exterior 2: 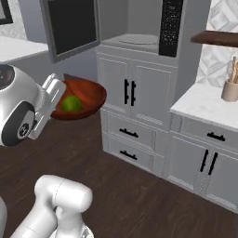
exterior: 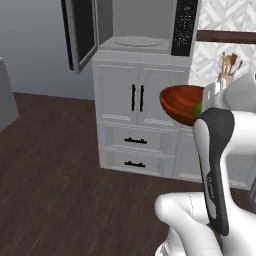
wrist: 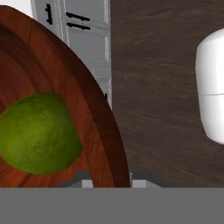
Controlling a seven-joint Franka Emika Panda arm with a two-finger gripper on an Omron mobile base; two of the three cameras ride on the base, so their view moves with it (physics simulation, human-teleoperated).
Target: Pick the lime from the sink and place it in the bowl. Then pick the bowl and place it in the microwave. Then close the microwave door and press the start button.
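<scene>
One landmark matters here, the microwave [exterior 2: 135,32]: I have the bowl [exterior 2: 82,98] carried in mid-air below its mouth and off to the door side, out in front of the grey cabinets [exterior 2: 132,93] beneath it. The gripper [wrist: 109,180] is clamped on the bowl's rim, one fingertip either side of the wall. The lime [exterior 2: 71,103] rests inside the bowl, on the side nearest the gripper. The microwave door [exterior 2: 72,27] stands swung open, and the turntable plate [exterior 2: 137,40] is bare. So, as I judge it, the cavity lies up and forward from the bowl; my next move should lift it above the microwave's sill, then carry it in level so the lime does not roll out. I can read no brand, label or writing; the microwave's control strip [exterior 2: 170,25] shows only specks.
</scene>
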